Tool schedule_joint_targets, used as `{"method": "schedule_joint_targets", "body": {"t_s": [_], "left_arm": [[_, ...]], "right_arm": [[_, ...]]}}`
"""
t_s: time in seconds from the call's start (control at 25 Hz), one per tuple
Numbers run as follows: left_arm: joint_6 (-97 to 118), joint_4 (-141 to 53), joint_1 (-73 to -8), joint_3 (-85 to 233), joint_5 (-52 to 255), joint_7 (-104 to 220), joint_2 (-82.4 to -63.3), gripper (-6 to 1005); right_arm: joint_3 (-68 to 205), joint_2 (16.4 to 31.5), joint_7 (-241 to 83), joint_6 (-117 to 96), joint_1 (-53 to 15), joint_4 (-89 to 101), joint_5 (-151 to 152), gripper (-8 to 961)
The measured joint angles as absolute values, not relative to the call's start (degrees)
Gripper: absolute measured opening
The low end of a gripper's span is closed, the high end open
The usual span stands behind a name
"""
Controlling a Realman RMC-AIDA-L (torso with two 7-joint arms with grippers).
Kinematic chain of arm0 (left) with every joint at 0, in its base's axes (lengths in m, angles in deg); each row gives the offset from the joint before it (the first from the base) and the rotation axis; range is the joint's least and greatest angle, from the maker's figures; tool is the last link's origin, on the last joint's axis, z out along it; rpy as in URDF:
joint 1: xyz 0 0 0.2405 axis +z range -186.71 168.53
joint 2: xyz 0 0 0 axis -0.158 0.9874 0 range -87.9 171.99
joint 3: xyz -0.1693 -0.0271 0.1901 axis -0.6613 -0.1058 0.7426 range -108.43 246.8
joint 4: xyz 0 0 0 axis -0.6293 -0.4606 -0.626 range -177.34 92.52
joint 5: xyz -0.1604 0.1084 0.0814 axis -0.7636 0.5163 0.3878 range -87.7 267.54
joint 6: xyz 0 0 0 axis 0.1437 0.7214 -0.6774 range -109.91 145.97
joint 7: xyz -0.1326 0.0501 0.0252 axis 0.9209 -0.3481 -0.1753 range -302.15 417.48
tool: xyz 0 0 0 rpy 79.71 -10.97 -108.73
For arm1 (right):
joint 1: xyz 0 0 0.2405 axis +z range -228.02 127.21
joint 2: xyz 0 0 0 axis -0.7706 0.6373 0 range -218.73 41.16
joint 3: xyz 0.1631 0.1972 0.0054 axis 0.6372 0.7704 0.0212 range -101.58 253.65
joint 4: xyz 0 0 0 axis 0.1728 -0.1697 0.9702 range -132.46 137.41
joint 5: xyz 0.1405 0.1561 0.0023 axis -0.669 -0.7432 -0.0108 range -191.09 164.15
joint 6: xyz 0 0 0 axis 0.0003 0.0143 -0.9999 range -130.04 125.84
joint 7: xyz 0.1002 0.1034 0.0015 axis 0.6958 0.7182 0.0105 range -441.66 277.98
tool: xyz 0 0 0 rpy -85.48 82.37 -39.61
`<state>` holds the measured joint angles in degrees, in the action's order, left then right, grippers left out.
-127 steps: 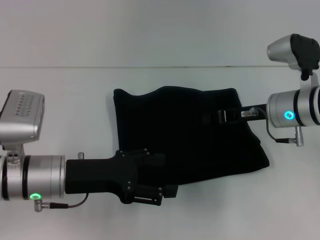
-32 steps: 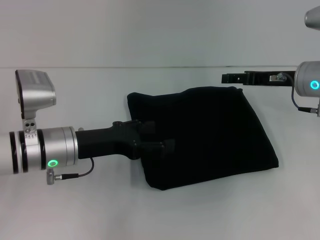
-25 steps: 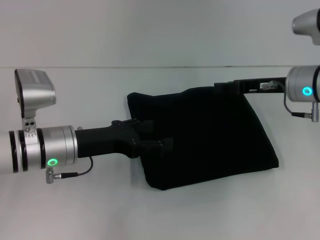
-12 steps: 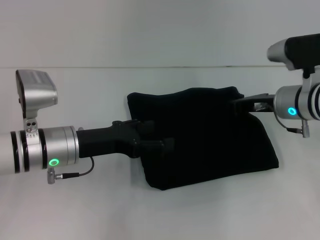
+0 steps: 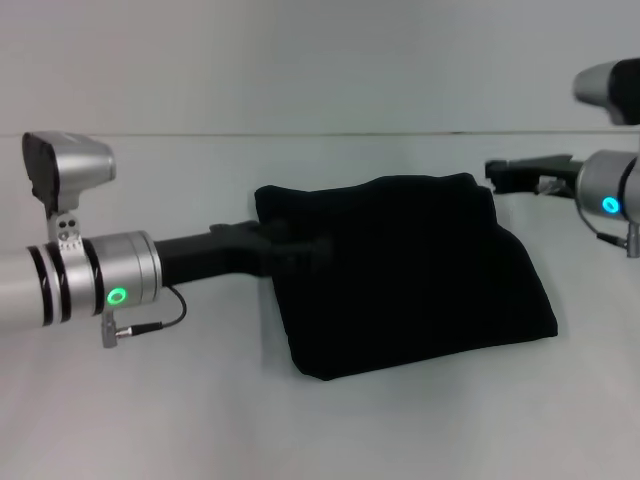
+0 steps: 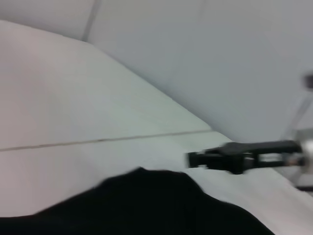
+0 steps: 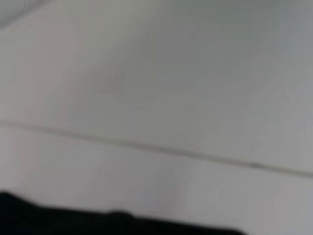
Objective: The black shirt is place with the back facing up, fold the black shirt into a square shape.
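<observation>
We see bare tabletop (image 5: 150, 420) all round the black shirt (image 5: 410, 280), widest in front of it. The left gripper (image 5: 300, 250) lies across its left edge, blocking that side. The right gripper (image 5: 515, 172) hangs just off the shirt's far right corner.

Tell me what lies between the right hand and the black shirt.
Nothing: in the head view only bare white table separates the right hand from the black shirt; its tip sits just off the shirt's far right corner.
</observation>
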<state>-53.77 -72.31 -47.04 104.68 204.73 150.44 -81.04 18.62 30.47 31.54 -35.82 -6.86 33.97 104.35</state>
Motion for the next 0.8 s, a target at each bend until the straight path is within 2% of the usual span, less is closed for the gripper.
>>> {"method": "schedule_joint_targets", "body": {"t_s": [0.16,0.4,0.52,0.8], "left_arm": [[-46.0,-70.8,-48.6,104.7,203.2,157.7,-80.99,932],[-40.3,-68.2,-51.2,105.0,203.2,163.4,-80.16,935],[-38.4,-67.7,-52.0,105.4,203.7,165.1,-79.95,937],[-28.3,-64.2,-53.9,109.1,204.2,171.6,-79.72,939]], "right_arm": [[18.9,29.97,28.8,-41.9,-9.8,38.8,98.7,-2],[21.1,26.82,24.0,-57.7,-10.6,39.6,93.7,52],[25.2,25.96,19.2,-68.4,-10.7,39.6,93.5,266],[34.2,25.64,13.8,-81.2,-12.2,41.0,93.3,579]]}}
